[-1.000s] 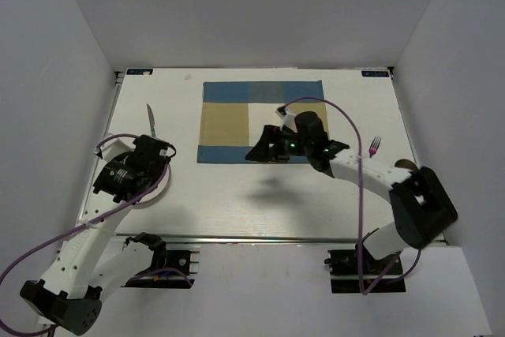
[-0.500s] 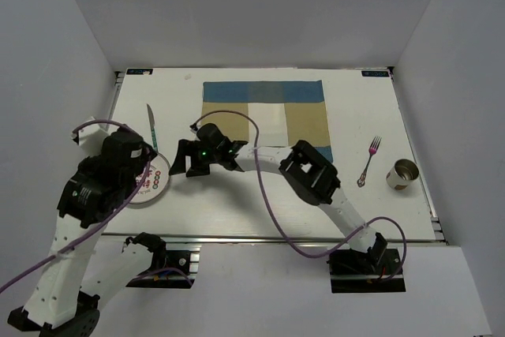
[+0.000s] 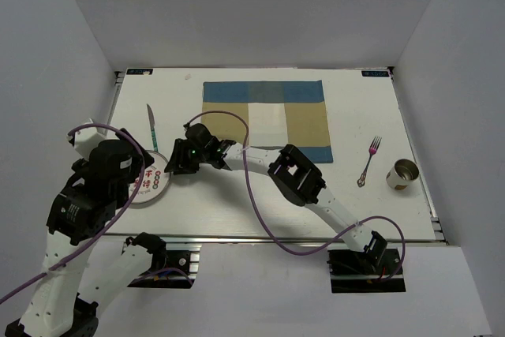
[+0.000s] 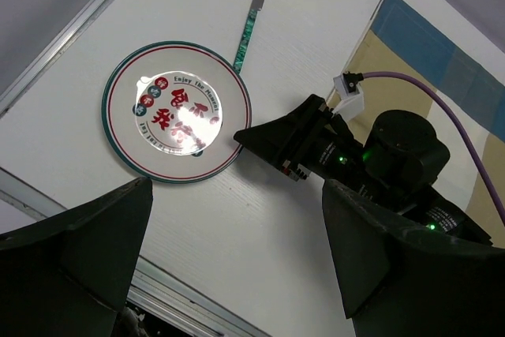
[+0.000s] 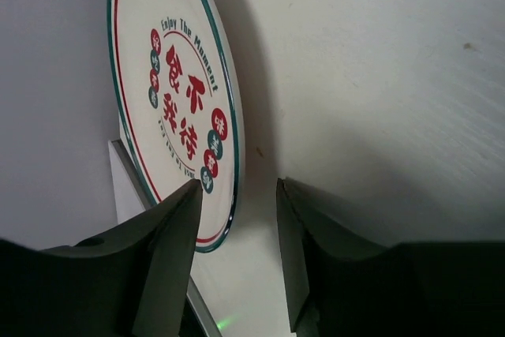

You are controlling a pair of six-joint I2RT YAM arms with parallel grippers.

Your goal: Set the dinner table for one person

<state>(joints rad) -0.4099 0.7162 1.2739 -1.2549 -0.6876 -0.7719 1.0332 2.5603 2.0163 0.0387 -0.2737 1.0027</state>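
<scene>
The white dinner table [image 3: 237,207] holds a round plate [image 3: 155,181] with a green rim and red lettering at the left; it also shows in the left wrist view [image 4: 177,112] and the right wrist view [image 5: 177,108]. My right gripper [image 3: 169,166] reaches across to the plate's right edge. It is closing, and its jaws [image 5: 237,203] straddle the rim, one finger [image 5: 170,250] over the plate and the other over the table. My left gripper [image 4: 237,274] is open and empty, held high above the table near the plate.
A green-handled knife [image 3: 151,127] lies just behind the plate. A blue-and-tan checked placemat [image 3: 264,116] lies at the back middle. A pink fork [image 3: 368,159] and a metal cup [image 3: 402,173] are at the right. A silver rail [image 3: 237,237] runs along the near edge.
My right arm swung left from over the placemat to the plate's right edge. My left arm rose higher and shifted slightly left.
</scene>
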